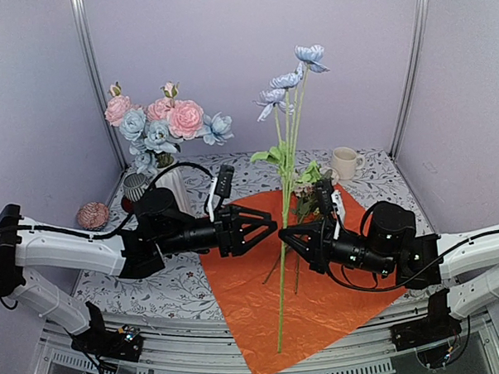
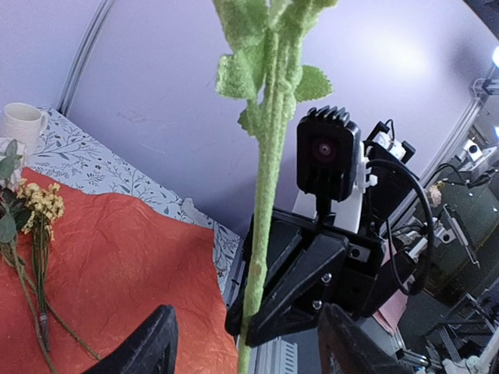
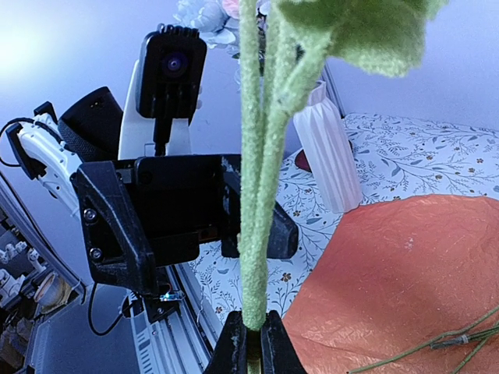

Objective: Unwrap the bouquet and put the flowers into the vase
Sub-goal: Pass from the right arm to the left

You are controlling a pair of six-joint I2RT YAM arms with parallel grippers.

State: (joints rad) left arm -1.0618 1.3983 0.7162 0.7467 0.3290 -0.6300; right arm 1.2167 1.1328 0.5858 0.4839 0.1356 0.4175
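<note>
The right claw (image 3: 249,344) is clamping tight on the bundled green stems (image 3: 253,195) low down and is holding them upright, with the blue flowers (image 1: 311,55) standing high above both arms. The left claw (image 2: 248,349) is facing it from the other side. Its jaws are standing apart with the stems running up between them, and I am seeing no contact from either finger, so it is gripping nothing.

Step in hand, as I am reading it: a handover of the blue stems from right to left, with the unwrap done, since the orange paper (image 1: 321,300) is lying flat and spread on the table (image 1: 382,177).

The next move is calling for the left claw to pinch the stems just above the right claw's grip. The right claw should be letting go only after that, or the tall stems are going to tip over. The left arm then needs to be carrying them over to the vase (image 3: 327,160).

The vase is sitting on the left side of the table, behind the left arm and well apart from both claws. Pink and blue blooms (image 1: 168,120) are already standing in it. Yellow sprigs (image 2: 43,206) are lying on the paper, waiting. The mug (image 1: 345,161) is sitting at the back right, out of the way.
</note>
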